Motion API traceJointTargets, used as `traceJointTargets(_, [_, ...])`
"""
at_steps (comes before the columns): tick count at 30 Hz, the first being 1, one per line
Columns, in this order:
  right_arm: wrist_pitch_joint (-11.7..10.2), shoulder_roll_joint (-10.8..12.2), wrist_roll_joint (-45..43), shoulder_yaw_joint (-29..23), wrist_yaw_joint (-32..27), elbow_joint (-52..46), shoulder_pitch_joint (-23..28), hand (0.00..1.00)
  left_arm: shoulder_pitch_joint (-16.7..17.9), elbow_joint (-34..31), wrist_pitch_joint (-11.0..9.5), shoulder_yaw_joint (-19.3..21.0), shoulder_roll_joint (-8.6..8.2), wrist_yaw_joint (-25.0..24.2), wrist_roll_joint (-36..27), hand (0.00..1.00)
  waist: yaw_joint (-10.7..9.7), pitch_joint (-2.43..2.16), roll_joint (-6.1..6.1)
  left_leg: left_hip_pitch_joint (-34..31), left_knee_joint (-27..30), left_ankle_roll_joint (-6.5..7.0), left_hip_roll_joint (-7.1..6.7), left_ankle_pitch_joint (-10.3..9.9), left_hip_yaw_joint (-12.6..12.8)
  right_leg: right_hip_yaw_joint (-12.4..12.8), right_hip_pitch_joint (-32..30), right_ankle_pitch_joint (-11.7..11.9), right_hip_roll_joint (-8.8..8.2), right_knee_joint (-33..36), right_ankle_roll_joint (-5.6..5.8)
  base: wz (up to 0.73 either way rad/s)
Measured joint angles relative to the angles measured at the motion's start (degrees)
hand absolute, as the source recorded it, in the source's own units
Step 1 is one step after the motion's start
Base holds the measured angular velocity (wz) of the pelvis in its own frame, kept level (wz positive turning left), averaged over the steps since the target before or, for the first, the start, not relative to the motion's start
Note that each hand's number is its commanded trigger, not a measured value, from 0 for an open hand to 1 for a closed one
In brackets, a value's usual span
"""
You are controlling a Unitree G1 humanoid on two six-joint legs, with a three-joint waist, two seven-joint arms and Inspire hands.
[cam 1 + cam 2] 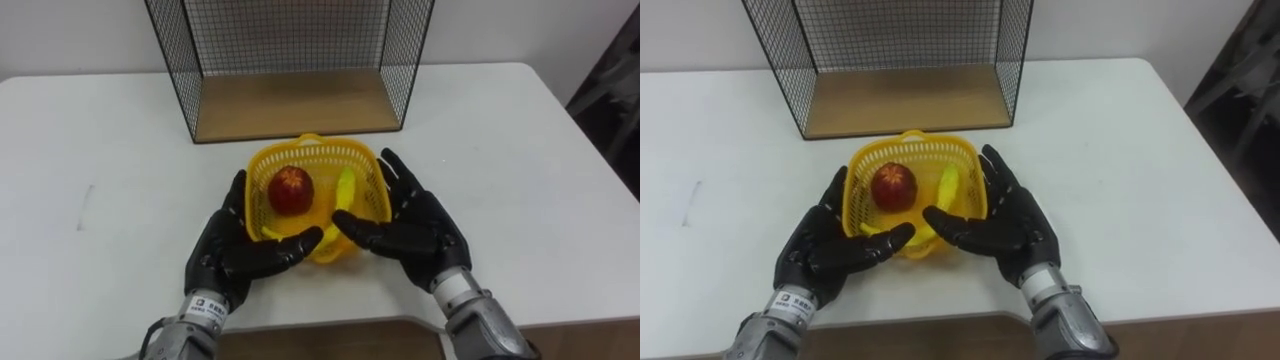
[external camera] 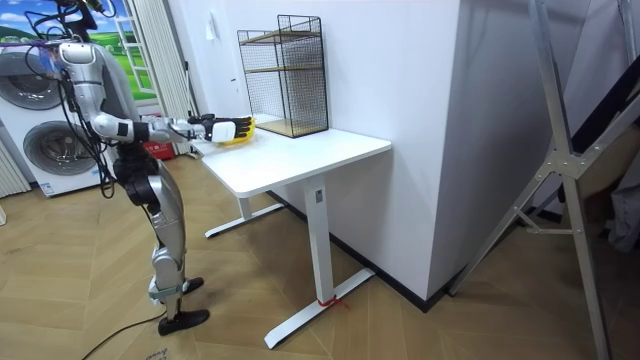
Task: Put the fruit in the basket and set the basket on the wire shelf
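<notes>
Flanking basket (image 1: 318,152) | left robot hand (image 1: 232,248), right robot hand (image 1: 418,225) | fingers straight, palms at its sides

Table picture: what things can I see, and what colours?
basket: one, yellow, on the table before the wire shelf
apple: one, red, in the basket
banana: one, yellow, in the basket, right of the apple
wire shelf: one, black with wooden boards, at the table's back
table: one, white, against the wall
washing machines: two, white, room view's left
metal frame: one, grey, room view's right
left hand: one, black, open against the basket's left side
right hand: one, black, open against the basket's right side
</notes>
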Motion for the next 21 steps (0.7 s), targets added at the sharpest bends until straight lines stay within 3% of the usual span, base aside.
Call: traceJointTargets(21, [-1.96,1.19,-2.49,0.9,-1.12,1.64,-1.1,0.0,-0.84,-0.03,-0.07,0.01,0.0,0.15,0.07,0.0,0.07,0.04,0.27,-0.66,0.15,0.0,0.25,0.0,0.34,0.44,-1.06,0.0,0.04,0.77,0.0,-0.01])
